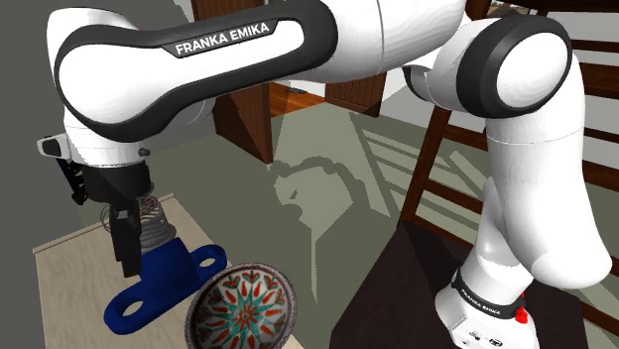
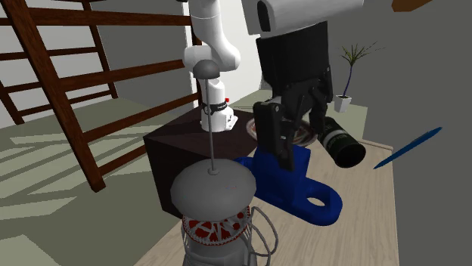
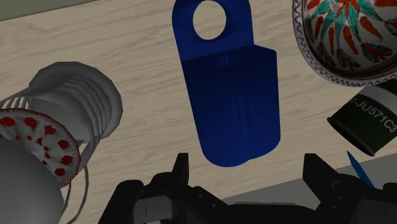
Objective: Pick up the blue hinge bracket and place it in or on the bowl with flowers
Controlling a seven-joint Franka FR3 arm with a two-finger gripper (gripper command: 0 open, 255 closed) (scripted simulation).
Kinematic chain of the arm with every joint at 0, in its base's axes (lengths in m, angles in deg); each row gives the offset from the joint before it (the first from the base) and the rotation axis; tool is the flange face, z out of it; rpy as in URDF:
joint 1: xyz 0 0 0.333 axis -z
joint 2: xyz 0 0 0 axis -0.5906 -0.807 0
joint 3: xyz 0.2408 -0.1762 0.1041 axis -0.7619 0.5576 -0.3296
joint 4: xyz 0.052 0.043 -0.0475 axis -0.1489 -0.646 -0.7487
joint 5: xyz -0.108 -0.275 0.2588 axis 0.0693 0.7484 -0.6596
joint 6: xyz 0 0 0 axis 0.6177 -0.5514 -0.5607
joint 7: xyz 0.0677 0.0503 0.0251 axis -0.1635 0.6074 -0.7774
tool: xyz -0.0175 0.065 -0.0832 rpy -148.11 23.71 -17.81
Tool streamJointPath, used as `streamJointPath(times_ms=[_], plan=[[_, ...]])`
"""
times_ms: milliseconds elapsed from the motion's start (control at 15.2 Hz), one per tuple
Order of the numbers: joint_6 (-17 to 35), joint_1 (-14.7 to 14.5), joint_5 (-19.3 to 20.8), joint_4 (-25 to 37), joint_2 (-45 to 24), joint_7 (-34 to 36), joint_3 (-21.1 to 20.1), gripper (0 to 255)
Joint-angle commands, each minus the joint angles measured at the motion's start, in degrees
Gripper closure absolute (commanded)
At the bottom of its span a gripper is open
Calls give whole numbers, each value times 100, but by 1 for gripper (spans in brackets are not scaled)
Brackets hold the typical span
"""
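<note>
The blue hinge bracket lies flat on the light wooden table, its holed ear pointing away from the hand. My black gripper hangs low over the bracket's thick rounded end. It is open, with one finger on each side of that end and neither touching it. The bowl with flowers, red and teal inside, stands right beside the bracket near the table's front edge.
A grey lantern-like object with a wire cage stands close on the bracket's other side. A black cylinder and a blue pen lie near the bowl. Dark wooden ladders stand beyond the stand.
</note>
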Motion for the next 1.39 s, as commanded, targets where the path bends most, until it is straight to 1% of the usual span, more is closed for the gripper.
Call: streamJointPath(times_ms=[0,198,660,726,1320], plan=[[128,-28,9,-78,-43,6,-6,0],[301,-54,16,-200,-92,8,-7,0],[299,-54,17,-195,-94,8,-7,0],[299,-54,17,-195,-94,8,-7,255],[300,-54,17,-197,-94,8,-7,255]])
